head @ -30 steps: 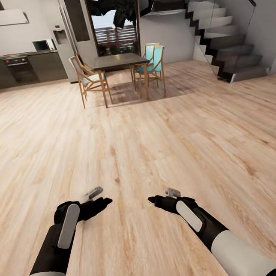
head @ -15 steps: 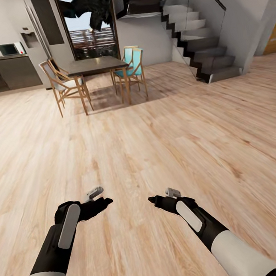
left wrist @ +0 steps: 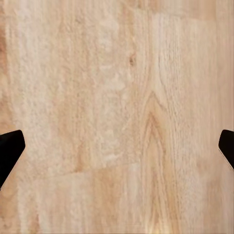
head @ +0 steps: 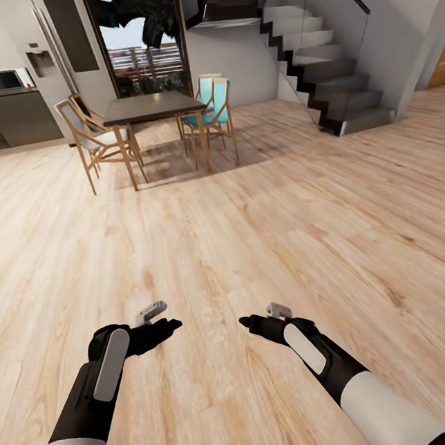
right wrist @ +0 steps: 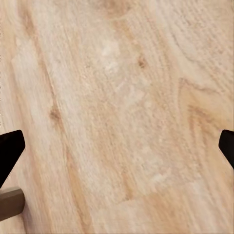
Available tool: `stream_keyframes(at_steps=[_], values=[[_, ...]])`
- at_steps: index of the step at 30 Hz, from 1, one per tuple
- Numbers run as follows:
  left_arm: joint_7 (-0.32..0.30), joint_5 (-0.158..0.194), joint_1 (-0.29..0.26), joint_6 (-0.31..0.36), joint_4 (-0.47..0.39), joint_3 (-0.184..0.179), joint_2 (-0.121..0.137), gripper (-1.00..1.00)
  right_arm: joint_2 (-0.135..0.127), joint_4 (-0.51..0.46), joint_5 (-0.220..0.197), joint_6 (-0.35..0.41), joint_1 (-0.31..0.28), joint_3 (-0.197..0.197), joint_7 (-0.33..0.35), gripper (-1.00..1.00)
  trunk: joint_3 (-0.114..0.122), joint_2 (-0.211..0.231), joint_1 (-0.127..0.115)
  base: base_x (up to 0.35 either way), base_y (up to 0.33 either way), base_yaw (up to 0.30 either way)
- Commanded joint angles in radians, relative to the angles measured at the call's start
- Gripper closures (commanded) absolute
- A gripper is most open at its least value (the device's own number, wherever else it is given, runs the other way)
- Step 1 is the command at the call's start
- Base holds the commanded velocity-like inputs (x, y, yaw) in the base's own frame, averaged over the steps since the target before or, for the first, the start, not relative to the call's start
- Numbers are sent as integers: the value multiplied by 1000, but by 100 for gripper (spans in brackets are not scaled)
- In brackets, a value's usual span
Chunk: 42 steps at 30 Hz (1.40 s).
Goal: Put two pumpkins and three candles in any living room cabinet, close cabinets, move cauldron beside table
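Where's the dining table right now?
In the head view the dining table stands far ahead, left of centre, before the glass door, with chairs on both sides and the staircase to its right.

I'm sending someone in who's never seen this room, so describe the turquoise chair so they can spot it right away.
Start at the tall glass door in the far wall; the dark dining table stands in front of it. The turquoise chair is on the table's staircase side, and its blue-green seat and back set it apart from the pale-cushioned wooden chairs opposite.
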Motion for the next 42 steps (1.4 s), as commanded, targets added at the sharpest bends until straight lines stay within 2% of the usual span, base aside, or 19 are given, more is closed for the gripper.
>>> stream_keyframes(at_steps=[1, 11, 42], values=[[9, 11, 0, 3, -1, 0, 0, -100, 0, -2, -11, -2, 0, 3, -10, -100, -1, 0, 0, 333, 0, 0], [9, 11, 0, 3, 0, 0, 0, -100, 0, 29, -5, -10, 0, 3, -3, -100, -1, 0, 0, 333, 0, 0], [9, 11, 0, 3, 0, 0, 0, -100, 0, 32, -11, -11, 0, 3, -7, -100, -1, 0, 0, 333, 0, 0]])
